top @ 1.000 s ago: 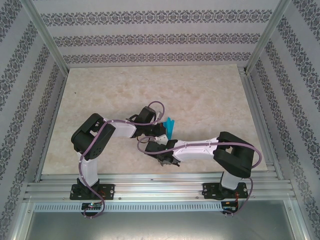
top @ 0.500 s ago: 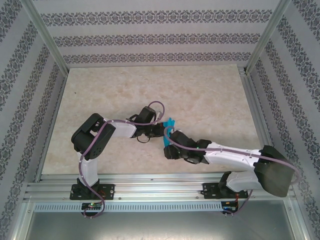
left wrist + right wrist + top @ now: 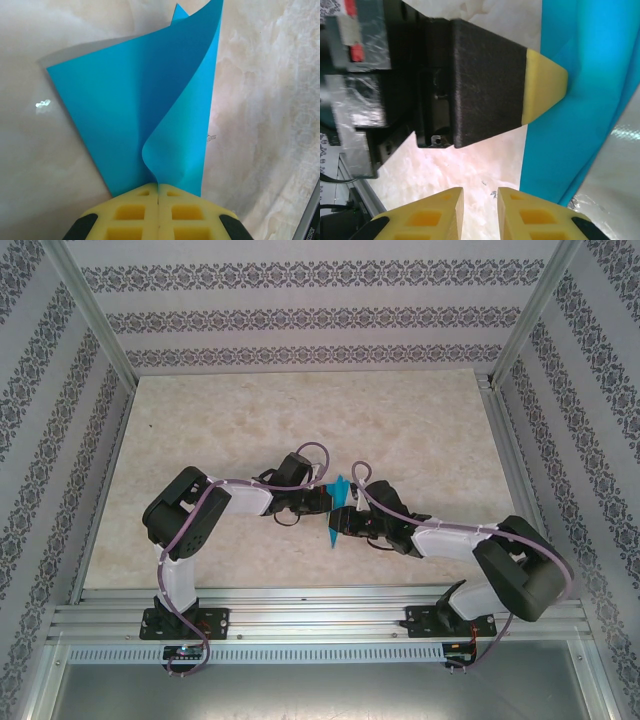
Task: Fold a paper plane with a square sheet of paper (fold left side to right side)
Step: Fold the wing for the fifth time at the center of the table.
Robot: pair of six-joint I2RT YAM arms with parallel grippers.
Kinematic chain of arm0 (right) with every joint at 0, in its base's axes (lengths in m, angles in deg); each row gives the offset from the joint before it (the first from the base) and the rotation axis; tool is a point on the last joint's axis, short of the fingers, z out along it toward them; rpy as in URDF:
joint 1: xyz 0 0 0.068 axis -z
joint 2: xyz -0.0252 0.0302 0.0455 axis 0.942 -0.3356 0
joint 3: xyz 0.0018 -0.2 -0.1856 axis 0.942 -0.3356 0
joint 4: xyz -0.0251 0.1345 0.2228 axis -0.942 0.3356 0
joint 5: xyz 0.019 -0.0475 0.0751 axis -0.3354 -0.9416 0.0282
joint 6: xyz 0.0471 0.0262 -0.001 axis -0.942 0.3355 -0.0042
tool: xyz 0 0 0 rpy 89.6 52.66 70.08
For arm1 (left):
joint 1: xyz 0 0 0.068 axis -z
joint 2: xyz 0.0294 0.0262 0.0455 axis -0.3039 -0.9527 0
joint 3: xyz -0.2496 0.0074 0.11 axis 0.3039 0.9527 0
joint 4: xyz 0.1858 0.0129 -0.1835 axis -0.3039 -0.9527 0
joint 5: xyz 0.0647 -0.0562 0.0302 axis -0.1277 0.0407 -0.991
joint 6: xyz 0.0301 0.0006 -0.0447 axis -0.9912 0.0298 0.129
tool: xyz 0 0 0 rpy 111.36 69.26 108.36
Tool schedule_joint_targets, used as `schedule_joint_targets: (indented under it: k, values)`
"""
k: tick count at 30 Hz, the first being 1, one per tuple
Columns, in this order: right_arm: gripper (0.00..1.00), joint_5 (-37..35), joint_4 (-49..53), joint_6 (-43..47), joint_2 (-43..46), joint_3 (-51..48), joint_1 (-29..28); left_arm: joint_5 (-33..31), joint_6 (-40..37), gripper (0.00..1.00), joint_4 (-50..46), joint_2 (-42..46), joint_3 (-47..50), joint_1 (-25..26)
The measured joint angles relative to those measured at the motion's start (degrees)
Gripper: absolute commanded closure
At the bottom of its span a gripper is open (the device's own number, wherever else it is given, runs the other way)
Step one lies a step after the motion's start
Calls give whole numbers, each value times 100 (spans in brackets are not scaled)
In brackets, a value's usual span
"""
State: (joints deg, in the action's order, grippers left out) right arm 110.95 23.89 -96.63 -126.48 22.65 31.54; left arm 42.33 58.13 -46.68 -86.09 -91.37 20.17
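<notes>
Inspecting the left claw (image 3: 158, 194), we find it clenched on the sheet (image 3: 140, 100) curling ahead; right claw (image 3: 480, 195) parted, empty. Pressing that loose curl risks a crooked crease.

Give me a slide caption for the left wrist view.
Left gripper shut on the blue paper, which curls up over the marbled table.

Brightly and evenly lit from overhead, diffuse. Only faint soft shadows on the table (image 3: 400, 420); a thin grey one along the upper-left edge of the sheet of paper (image 3: 125, 100). Small white glare specks on the glossy surface in both wrist views. Slightly soft up close.
</notes>
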Motion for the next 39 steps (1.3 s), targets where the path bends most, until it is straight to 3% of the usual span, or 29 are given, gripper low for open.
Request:
schedule_joint_targets:
  k: [11, 39]
  values:
    - [77, 208, -531, -170, -614, -2, -2, -20, 0, 99, -9, 0, -9, 0]
    - [77, 155, -708, -282, -887, -9, -81, -66, -26, 100, -142, -90, -181, 2]
